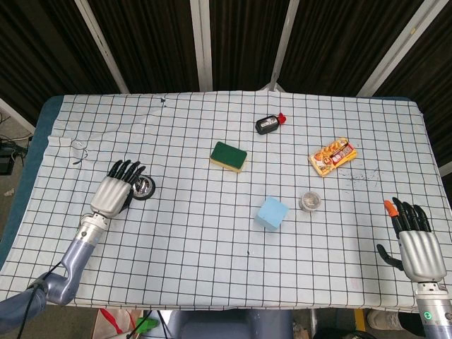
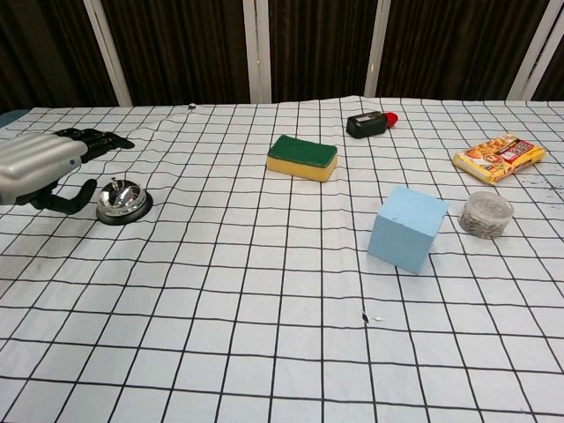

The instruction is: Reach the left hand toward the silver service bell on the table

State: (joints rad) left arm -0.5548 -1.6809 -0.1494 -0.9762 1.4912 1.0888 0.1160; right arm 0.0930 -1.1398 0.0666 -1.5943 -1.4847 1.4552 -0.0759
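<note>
The silver service bell (image 1: 145,188) (image 2: 122,200) on its black base sits on the checked cloth at the left of the table. My left hand (image 1: 114,191) (image 2: 48,164) hovers just to the bell's left, fingers extended and apart, holding nothing; its fingertips (image 1: 130,168) reach past the bell's far-left side. In the chest view its thumb hangs close beside the bell. My right hand (image 1: 415,240) hovers open above the table's near right corner, far from the bell, and shows only in the head view.
A green-and-yellow sponge (image 1: 229,157) lies mid-table, a black bottle with a red cap (image 1: 269,124) behind it. A light blue cube (image 1: 271,212), a small round container (image 1: 310,200) and a snack packet (image 1: 332,156) occupy the right half.
</note>
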